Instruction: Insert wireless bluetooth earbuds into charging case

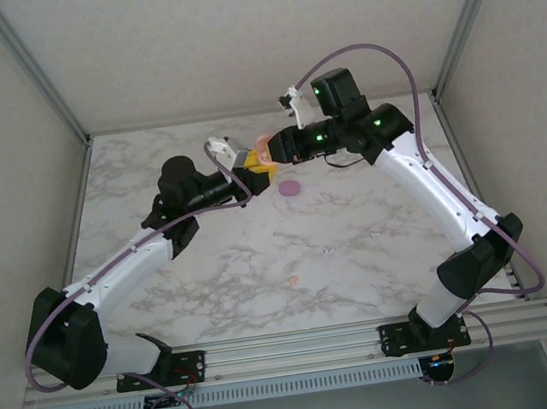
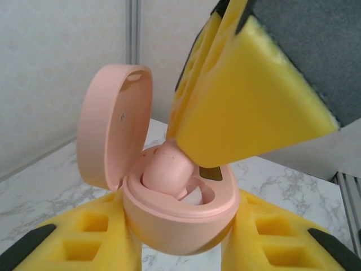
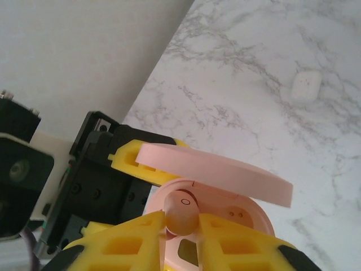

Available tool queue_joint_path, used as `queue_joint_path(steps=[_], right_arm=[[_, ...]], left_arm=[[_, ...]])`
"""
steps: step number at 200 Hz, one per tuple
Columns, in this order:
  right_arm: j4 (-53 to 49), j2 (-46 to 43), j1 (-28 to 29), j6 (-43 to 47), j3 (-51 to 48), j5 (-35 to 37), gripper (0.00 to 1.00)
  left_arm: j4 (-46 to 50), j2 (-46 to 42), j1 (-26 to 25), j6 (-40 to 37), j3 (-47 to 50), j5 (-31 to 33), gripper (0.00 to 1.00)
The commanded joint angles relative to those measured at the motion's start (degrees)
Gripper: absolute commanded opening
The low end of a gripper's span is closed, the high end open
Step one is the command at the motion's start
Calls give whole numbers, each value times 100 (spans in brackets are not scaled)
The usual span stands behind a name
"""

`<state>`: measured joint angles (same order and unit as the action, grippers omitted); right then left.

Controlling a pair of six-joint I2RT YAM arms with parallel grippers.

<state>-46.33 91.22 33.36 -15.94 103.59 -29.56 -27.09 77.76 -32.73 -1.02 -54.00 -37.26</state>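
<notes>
A pink charging case (image 2: 180, 220) with its lid (image 2: 113, 124) hinged open is held above the table by my left gripper (image 2: 180, 240), whose yellow fingers (image 2: 84, 231) press its two sides. A pink earbud (image 3: 181, 214) stands in the case's left socket, pinched between the fingers of my right gripper (image 3: 181, 224). The socket beside it (image 3: 240, 213) shows two bare contacts. In the top view both grippers meet at the back middle: left gripper (image 1: 252, 170), right gripper (image 1: 270, 150), with the case (image 1: 262, 147) between them.
A small purple rounded piece (image 1: 291, 189) lies on the marble table just in front of the grippers. A tiny pinkish speck (image 1: 292, 280) lies nearer the front. A whitish pebble-like piece (image 3: 306, 86) rests on the table beyond the case. Grey walls close in the back and sides.
</notes>
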Motion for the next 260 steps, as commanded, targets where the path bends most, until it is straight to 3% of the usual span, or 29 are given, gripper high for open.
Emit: queue_joint_path(steps=[1,41,140,180,260], right_arm=[[46,-74,55,1111,-95,-378,22],[5,-121,49,2159,-175,-298,23],[-272,-403,52,5326,-519,-1311,21],[-252,-343,46,5819,-500,-1169,22],[-507,-261,40,6304,-171,-791,34]], left_arm=[[-226,-296,-59,93,-395,-655,24],[-62,-400,-58,102,-460,-869,24],[578,-392,-58,-40,-830,-1575,24],[937,-393,-67,-222,-942,-1750,24],[1162,-463,-67,-389,-956,-1790,24]])
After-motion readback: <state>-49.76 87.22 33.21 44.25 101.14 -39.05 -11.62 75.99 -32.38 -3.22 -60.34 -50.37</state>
